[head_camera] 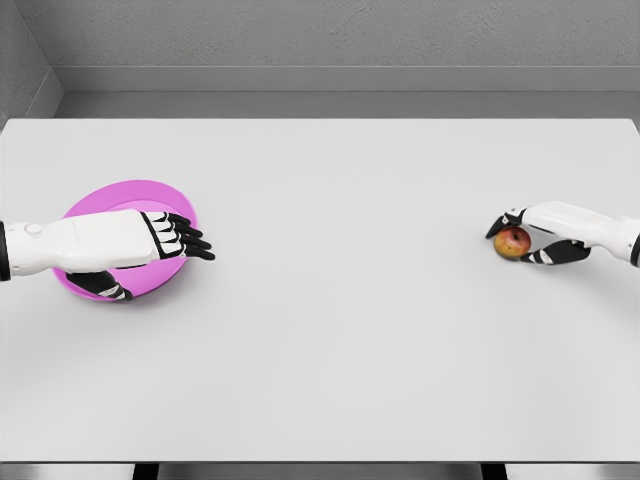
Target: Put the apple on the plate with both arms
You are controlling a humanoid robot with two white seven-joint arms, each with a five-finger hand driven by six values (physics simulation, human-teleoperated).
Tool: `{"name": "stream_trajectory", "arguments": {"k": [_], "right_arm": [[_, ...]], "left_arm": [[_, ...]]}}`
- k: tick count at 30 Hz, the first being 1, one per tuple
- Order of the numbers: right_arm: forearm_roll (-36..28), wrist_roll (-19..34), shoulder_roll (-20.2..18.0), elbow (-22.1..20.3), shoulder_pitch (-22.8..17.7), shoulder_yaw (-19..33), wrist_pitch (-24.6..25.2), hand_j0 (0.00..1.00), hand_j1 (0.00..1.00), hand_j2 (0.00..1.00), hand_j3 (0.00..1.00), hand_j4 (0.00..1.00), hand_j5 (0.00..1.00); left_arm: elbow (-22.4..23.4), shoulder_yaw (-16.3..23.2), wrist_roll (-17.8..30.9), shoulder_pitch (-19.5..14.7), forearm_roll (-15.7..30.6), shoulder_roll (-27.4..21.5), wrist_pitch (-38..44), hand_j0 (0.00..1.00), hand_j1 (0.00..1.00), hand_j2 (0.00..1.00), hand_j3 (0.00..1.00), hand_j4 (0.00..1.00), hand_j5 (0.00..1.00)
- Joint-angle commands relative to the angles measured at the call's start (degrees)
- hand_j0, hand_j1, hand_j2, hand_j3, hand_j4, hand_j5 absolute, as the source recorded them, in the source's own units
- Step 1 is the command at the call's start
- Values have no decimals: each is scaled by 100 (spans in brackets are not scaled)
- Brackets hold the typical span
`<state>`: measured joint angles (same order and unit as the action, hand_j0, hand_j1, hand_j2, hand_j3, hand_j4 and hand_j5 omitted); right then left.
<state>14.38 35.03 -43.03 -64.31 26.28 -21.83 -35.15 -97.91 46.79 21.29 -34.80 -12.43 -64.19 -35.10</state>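
Observation:
A pink plate (pixel 120 198) sits at the table's left side. My left hand (pixel 152 265) lies across it, its fingers (pixel 185 238) stretched over the right rim and its thumb at the near rim, open over the plate. A small red-yellow apple (pixel 511 242) rests on the table at the far right. My right hand (pixel 522 241) is curled around it, fingers on the far side and thumb on the near side. Much of the plate's middle is hidden under my left hand.
The white table (pixel 330 300) stretches wide between plate and apple. A grey wall runs behind the table's far edge.

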Motion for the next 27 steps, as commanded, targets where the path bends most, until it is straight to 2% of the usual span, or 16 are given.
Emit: {"name": "stream_trajectory", "arguments": {"k": [1, 3, 7, 10, 12, 14, 16, 18, 22, 24, 25, 26, 27], "right_arm": [[-50, -3, 5, 15, 0, 4, 15, 48, 48, 48, 48, 48, 48], [-50, -3, 32, 15, 9, 4, 15, 43, 43, 43, 43, 43, 43], [-137, -3, 40, 6, 97, 21, 15, 42, 42, 42, 42, 42, 42], [-691, -3, 49, -64, 299, 12, 15, 42, 42, 42, 42, 42, 42], [-735, -3, 198, -345, 439, -75, 15, 42, 42, 42, 42, 42, 42], [-735, -3, 453, -592, 720, -532, 15, 42, 42, 42, 42, 42, 42], [-735, -3, 822, -688, 1011, -971, 15, 43, 43, 43, 43, 43, 43], [-735, -3, 1033, -688, 1099, -1077, 15, 43, 43, 43, 43, 43, 43], [-735, -3, 1025, -662, 1107, -1069, 15, 46, 46, 46, 46, 46, 46], [-735, -3, 1034, -653, 1108, -999, 15, 53, 53, 53, 53, 53, 53], [-735, -3, 1034, -618, 1125, -832, 15, 64, 64, 64, 64, 64, 64], [-726, -3, 990, -530, 1064, -261, 15, 79, 79, 79, 79, 79, 79], [-718, -3, 946, -513, 993, -102, 15, 92, 92, 92, 92, 92, 92]], "left_arm": [[0, -4, -2, 0, 38, -6, 10, 100, 100, 100, 100, 100, 100], [0, -4, -2, 0, 39, -6, 10, 100, 100, 100, 100, 100, 100], [0, -4, -2, 0, 38, -6, 10, 100, 100, 100, 100, 100, 100], [0, -4, -2, 0, 39, -6, 10, 100, 100, 100, 100, 100, 100], [0, -4, -2, 0, 39, -6, 10, 100, 100, 100, 100, 100, 100], [0, -4, -2, 0, 38, -6, 10, 100, 100, 100, 100, 100, 100], [0, -4, -2, 0, 39, -6, 10, 100, 100, 100, 100, 100, 100], [0, -4, -2, 0, 39, -6, 10, 100, 100, 100, 100, 100, 100], [0, -4, -2, 0, 39, -6, 10, 100, 100, 100, 100, 100, 100], [0, -4, -2, 0, 39, -6, 10, 100, 100, 100, 100, 100, 100], [0, -4, -2, 0, 39, -6, 10, 100, 100, 100, 100, 100, 100], [0, -4, -2, 0, 39, -6, 10, 100, 100, 100, 100, 100, 100], [0, -4, -2, 0, 39, -6, 10, 100, 100, 100, 100, 100, 100]]}}
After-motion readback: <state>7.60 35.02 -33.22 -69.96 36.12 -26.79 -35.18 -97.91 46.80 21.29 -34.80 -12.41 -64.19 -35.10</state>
